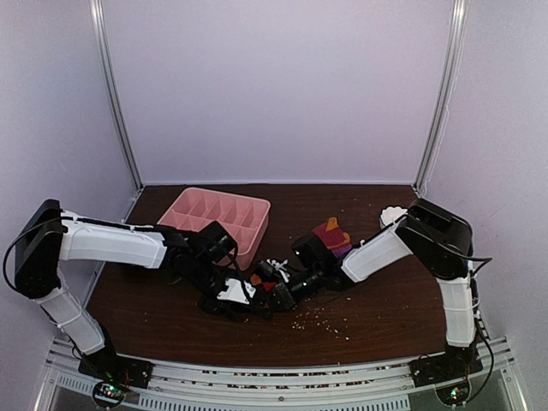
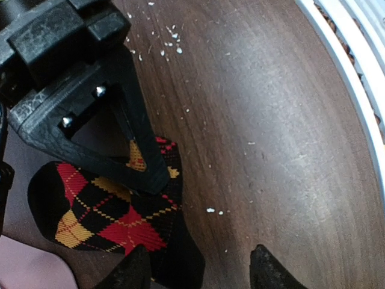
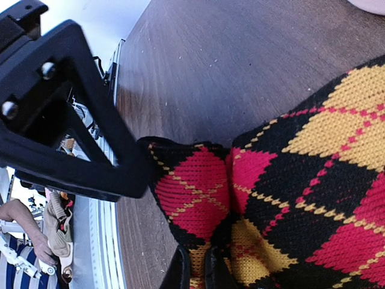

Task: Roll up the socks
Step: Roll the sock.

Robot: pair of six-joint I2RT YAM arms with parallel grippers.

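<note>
A black sock with red and yellow diamonds (image 2: pixel 102 217) lies on the dark wooden table, near its front edge. My right gripper (image 3: pixel 197 274) is shut on a fold of this argyle sock (image 3: pixel 283 198), with fabric pinched between its two tips. My left gripper (image 2: pixel 198 271) stands open over the sock's black end. One of its fingers is above the fabric and the other above bare wood. In the top view both grippers meet at the table's front middle, left (image 1: pixel 235 295) and right (image 1: pixel 274 287). A second sock (image 1: pixel 332 235), striped purple, orange and dark red, lies behind the right arm.
A pink compartment tray (image 1: pixel 224 193) sits at the back left, close to my left forearm. A small white object (image 1: pixel 392 214) is by the right arm's elbow. Pale crumbs (image 1: pixel 321 321) are scattered on the wood near the front rail (image 2: pixel 355 78).
</note>
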